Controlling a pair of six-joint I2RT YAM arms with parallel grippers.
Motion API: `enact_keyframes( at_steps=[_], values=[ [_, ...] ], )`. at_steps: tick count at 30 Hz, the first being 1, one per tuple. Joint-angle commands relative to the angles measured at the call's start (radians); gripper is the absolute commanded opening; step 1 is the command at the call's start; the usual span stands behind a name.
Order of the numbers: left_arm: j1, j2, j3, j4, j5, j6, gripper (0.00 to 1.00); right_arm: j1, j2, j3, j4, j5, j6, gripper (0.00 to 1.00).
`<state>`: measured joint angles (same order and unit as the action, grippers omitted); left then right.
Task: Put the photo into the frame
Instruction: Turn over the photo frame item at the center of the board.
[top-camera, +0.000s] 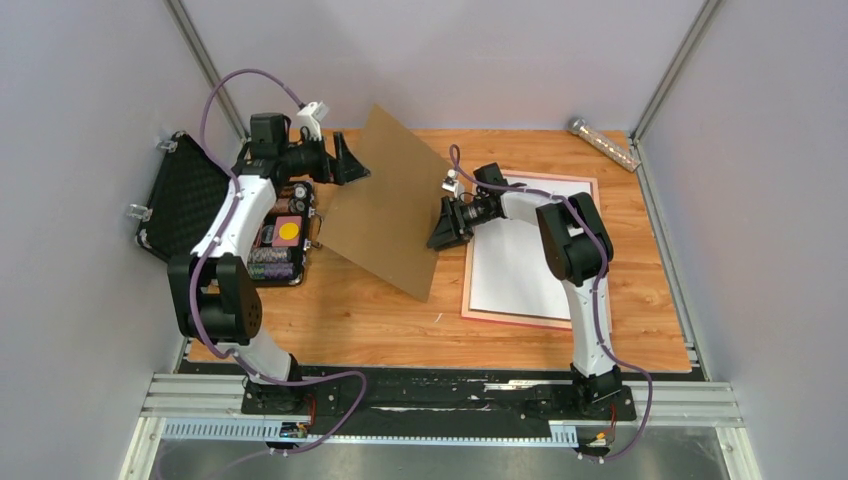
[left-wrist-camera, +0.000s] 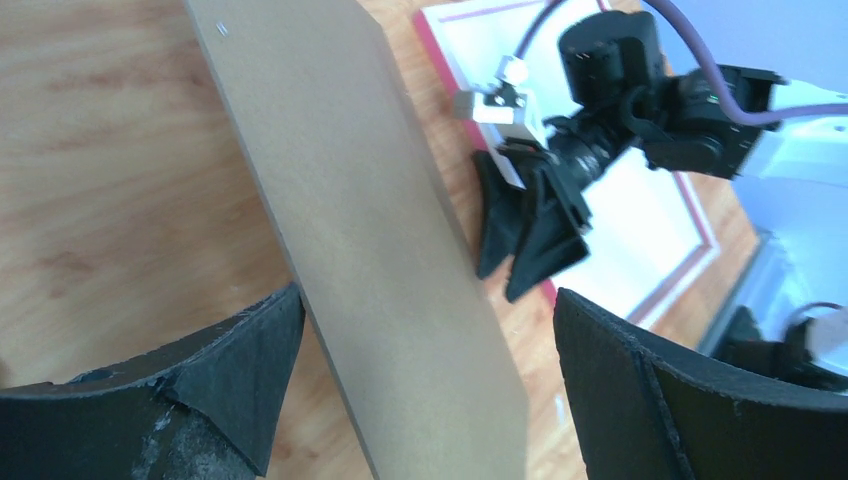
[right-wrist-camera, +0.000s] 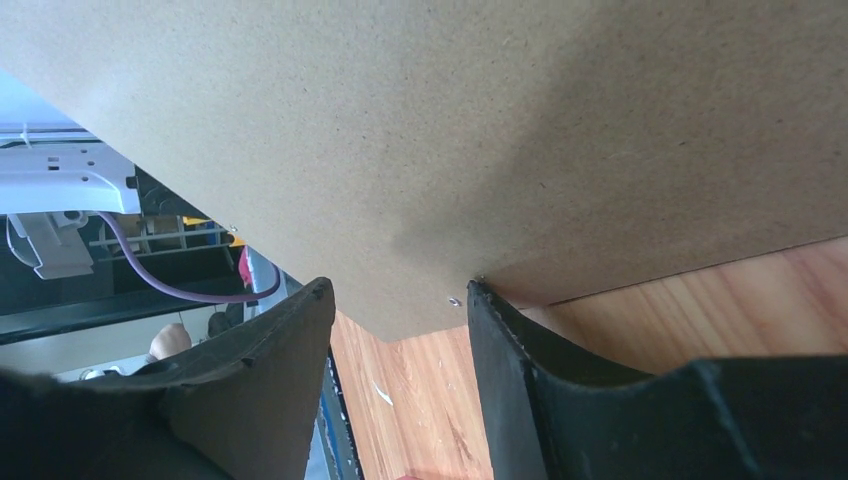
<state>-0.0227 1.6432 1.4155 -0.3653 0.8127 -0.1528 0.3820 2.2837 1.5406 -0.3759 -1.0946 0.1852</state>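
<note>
The pink frame (top-camera: 482, 318) lies flat on the right of the table. A white sheet (top-camera: 520, 265) fills it, which I take for the photo; no picture side shows. The brown backing board (top-camera: 385, 200) stands tilted on one corner between my two grippers. My left gripper (top-camera: 350, 162) is wide open at the board's upper left edge, and the board (left-wrist-camera: 370, 230) passes between its fingers (left-wrist-camera: 250, 350). My right gripper (top-camera: 443, 228) is open at the board's right edge, its fingertips (right-wrist-camera: 480, 300) at the board's (right-wrist-camera: 450, 130) lower corner.
An open black case (top-camera: 185, 195) with small items (top-camera: 280, 240) sits at the left, by the left arm. A metal tube (top-camera: 603, 143) lies at the back right corner. Grey walls close in on three sides.
</note>
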Motion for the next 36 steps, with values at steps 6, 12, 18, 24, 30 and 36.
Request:
enact_keyframes(
  at_steps=[6,12,18,24,30,36],
  values=[
    [-0.071,-0.084,-0.096,-0.142,0.214,-0.115,1.0,0.025,0.085,-0.055,0.003,0.034,-0.076,0.55],
    [-0.083,-0.099,-0.074,-0.202,0.121,-0.093,0.99,0.025,0.076,-0.055,0.003,0.043,-0.087,0.55],
    [-0.097,-0.083,0.019,-0.293,-0.079,-0.038,0.92,0.025,0.061,-0.053,-0.002,0.054,-0.093,0.55],
    [-0.098,-0.048,0.072,-0.346,-0.165,-0.025,0.67,0.025,0.049,-0.053,-0.007,0.06,-0.096,0.54],
    [-0.109,-0.04,0.104,-0.382,-0.229,-0.002,0.4,0.025,0.04,-0.048,-0.01,0.056,-0.09,0.55],
    [-0.117,-0.023,0.136,-0.408,-0.232,0.006,0.11,0.017,-0.015,-0.024,-0.022,0.035,-0.058,0.6]
  ],
)
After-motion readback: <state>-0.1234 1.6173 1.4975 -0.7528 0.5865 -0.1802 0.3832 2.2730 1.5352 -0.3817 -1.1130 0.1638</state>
